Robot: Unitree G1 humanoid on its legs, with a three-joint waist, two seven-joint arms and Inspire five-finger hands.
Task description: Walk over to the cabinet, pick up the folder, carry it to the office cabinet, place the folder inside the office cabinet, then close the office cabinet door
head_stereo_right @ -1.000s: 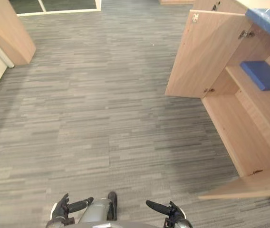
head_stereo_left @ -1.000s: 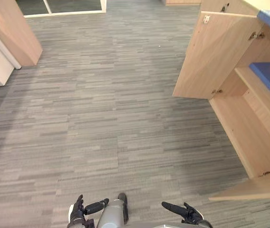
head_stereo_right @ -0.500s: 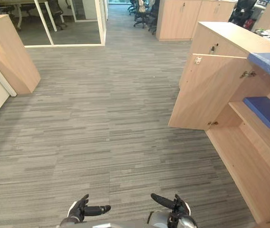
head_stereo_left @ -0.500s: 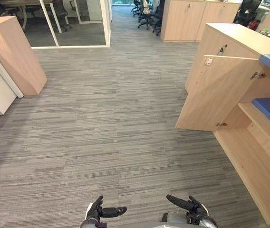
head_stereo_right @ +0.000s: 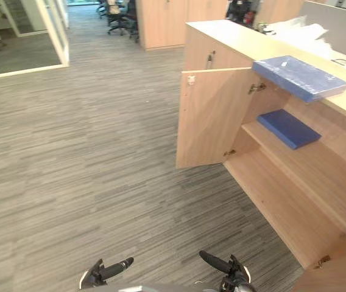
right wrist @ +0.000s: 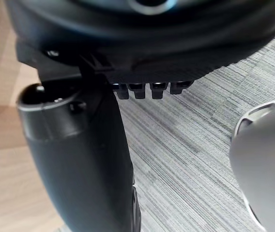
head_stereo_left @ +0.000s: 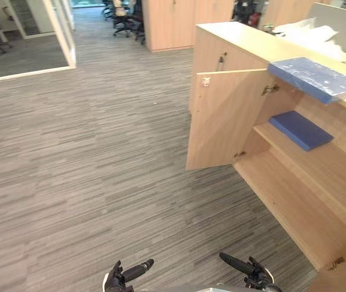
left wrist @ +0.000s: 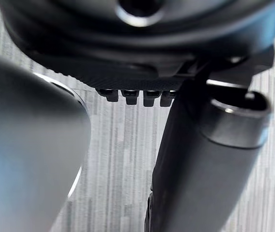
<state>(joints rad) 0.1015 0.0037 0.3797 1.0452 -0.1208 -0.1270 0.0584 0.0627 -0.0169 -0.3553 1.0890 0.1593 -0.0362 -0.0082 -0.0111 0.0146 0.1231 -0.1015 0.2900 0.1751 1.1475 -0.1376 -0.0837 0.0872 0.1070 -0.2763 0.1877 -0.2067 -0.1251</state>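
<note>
A light wooden office cabinet [head_stereo_left: 240, 42] stands on the right with its door [head_stereo_left: 222, 118] swung open toward me. One blue folder [head_stereo_left: 316, 78] lies on the cabinet's top, over the open compartment. A second blue folder [head_stereo_left: 301, 129] lies flat on the shelf inside. Low at the front, my left hand [head_stereo_left: 119, 278] and right hand [head_stereo_left: 252, 277] hang over the grey carpet, well short of the cabinet. Both are open with straight fingers and hold nothing; the wrist views show each thumb [left wrist: 200, 159] [right wrist: 79, 159] above bare carpet.
The edge of another open door [head_stereo_left: 343, 277] juts in at the lower right. A glass partition [head_stereo_left: 57, 36] stands at the far left. More wooden cabinets [head_stereo_left: 173, 21] and office chairs [head_stereo_left: 124, 15] are at the back. White crumpled material [head_stereo_left: 307, 30] lies on the cabinet top.
The camera has swung to the right and lifted, so the open cabinet and both folders now sit nearer the middle. Both hands stay low and open.
</note>
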